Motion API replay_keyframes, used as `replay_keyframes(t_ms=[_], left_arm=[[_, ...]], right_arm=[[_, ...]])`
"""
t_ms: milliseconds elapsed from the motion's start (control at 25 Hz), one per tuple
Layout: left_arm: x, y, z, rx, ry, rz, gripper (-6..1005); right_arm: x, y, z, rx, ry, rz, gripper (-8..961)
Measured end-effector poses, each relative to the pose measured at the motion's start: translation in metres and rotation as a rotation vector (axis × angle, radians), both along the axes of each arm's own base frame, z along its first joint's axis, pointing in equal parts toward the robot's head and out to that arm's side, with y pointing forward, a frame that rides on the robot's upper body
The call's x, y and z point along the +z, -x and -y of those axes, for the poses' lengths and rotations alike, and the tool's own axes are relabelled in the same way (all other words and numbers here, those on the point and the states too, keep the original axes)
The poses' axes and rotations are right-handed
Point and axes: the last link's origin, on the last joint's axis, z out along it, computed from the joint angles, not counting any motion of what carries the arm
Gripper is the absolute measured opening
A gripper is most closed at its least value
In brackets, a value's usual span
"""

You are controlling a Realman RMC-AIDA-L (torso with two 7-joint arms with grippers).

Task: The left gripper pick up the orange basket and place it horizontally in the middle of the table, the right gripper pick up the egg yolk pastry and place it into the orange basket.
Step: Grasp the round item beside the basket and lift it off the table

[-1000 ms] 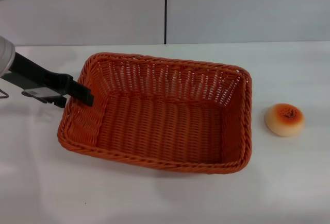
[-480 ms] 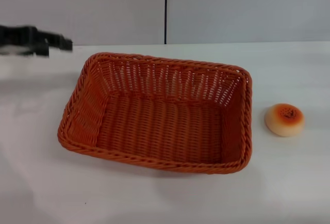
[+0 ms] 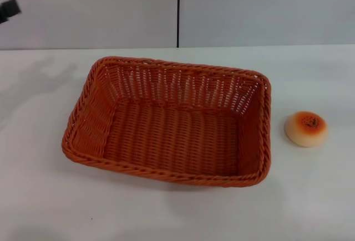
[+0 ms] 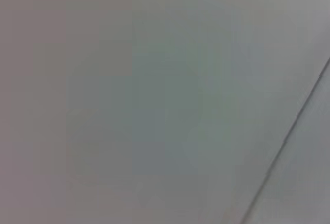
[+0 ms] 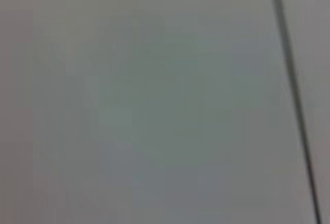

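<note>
**Basket down, pastry still to go**

The orange basket (image 3: 169, 122) sits flat on the worktop (image 3: 44, 196), long side running across, roughly mid-surface and empty inside. So the 1st half of the task looks done, judging by how it lies.

Left end effector (image 3: 9, 9): only a dark tip shows at the far upper-left edge of the head view, well apart from the basket and above the worktop level. Holding nothing as far as can be seen; whether its fingers are wide or narrow, can't tell, since too little of it is in view. From that tip the basket is well off toward the robot's right and nearer the robot.

Right end effector: not in the head view at all. Both wrist cams show only a plain grey wall w/ a thin dark seam, prob. pointing away from the worktop, so no help on finger state.

The egg yolk pastry (image 3: 306, 128) rests on the worktop just beyond the basket's right-hand rim, near but not touching it, browned top up.

Left to do: right arm comes in, grips the pastry, carries it over the rim, drops it inside. That whole 2nd half is not yet started.
</note>
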Motion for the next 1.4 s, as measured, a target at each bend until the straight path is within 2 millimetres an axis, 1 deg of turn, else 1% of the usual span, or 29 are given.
replay_keyframes(t_ms=[80,200,360,480,600,760,880,1000,1120,1280,1400], left_arm=[[-0.002,0.015,0.012,-0.032,-0.09,0.018,742],[-0.006,0.031,0.026,-0.061,-0.185,-0.018,742],[-0.016,0.045,0.037,-0.08,-0.263,-0.059,742],[-0.026,0.055,0.042,-0.084,-0.329,-0.087,743],[-0.037,0.063,0.047,-0.084,-0.394,-0.119,743],[-0.058,0.071,0.054,-0.082,-0.458,-0.171,743],[-0.069,0.072,0.056,-0.079,-0.48,-0.186,743],[-0.074,0.072,0.057,-0.075,-0.484,-0.184,743],[-0.08,0.072,0.059,-0.074,-0.483,-0.183,743],[-0.088,0.072,0.062,-0.092,-0.494,-0.222,743],[-0.089,0.072,0.062,-0.09,-0.494,-0.224,743]], right_arm=[[0.005,0.007,0.001,-0.045,0.11,0.027,516],[0.01,0.018,0.003,-0.11,0.259,0.025,517],[0.011,0.032,0.002,-0.201,0.462,0.035,517],[0.004,0.039,-0.001,-0.304,0.638,0.096,516],[-0.009,0.045,-0.003,-0.431,0.812,0.182,515],[-0.028,0.056,-0.002,-0.508,0.988,0.245,514],[-0.035,0.065,-0.002,-0.513,1.047,0.253,513],[-0.04,0.069,-0.005,-0.502,1.06,0.237,512],[-0.048,0.065,-0.009,-0.494,1.057,0.221,511],[-0.067,0.058,-0.013,-0.463,1.055,0.197,509],[-0.078,0.055,-0.016,-0.437,1.049,0.184,508]])
